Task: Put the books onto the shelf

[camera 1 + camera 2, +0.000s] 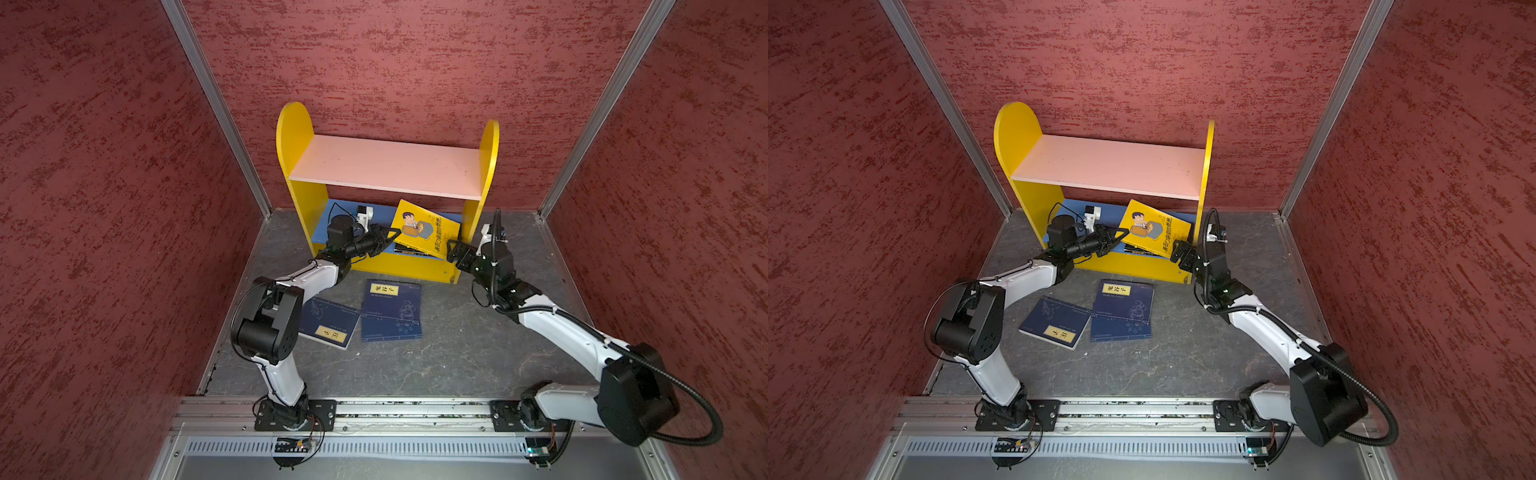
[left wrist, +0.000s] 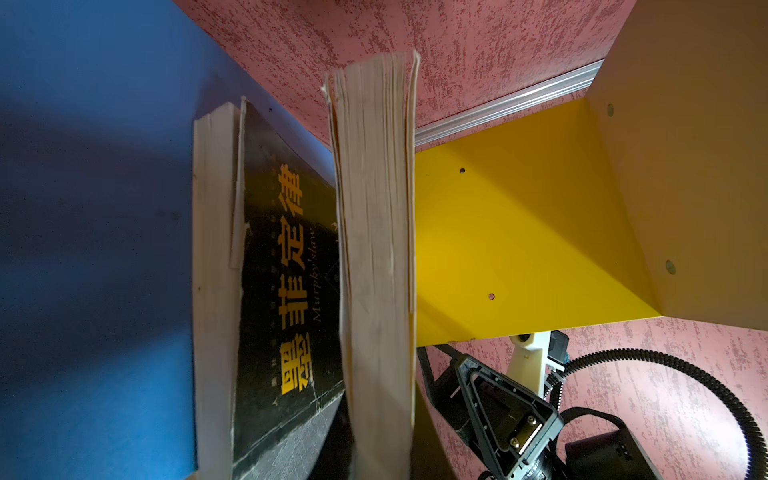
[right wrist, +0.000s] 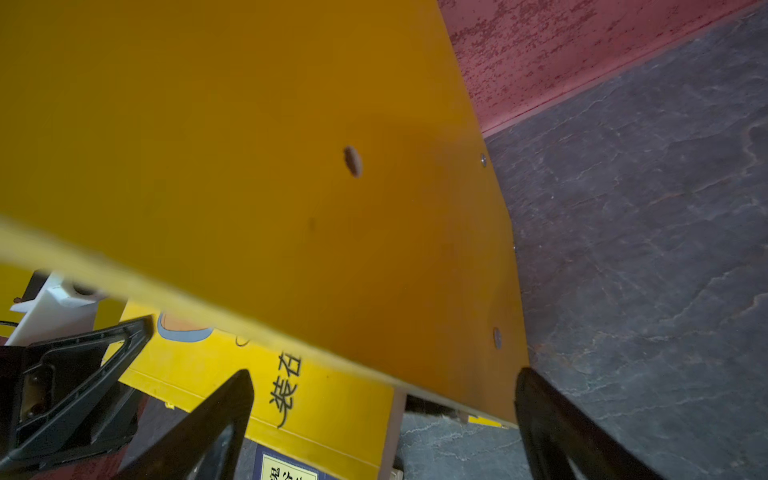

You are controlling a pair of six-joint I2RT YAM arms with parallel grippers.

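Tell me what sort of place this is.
Likely a robot test booth: red textured wall panels in aluminium framing, two white-and-black arms bolted to a metal rail, a yellow two-tier bookshelf.

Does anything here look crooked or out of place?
Yes: the yellow book leans askew over the black book on the shelf, its corner pinched by the left gripper. Navy books lie loose on the table.

Walls point(image 1: 395, 62): you have rough red plaster at 9, 12 and 3 o'clock.
Corner posts point(image 1: 217, 108): silver metal, at 11 and 1 o'clock.
Floor point(image 1: 457, 353): dark grey, veined like stone.
Rail point(image 1: 415, 409): your 6 o'clock.
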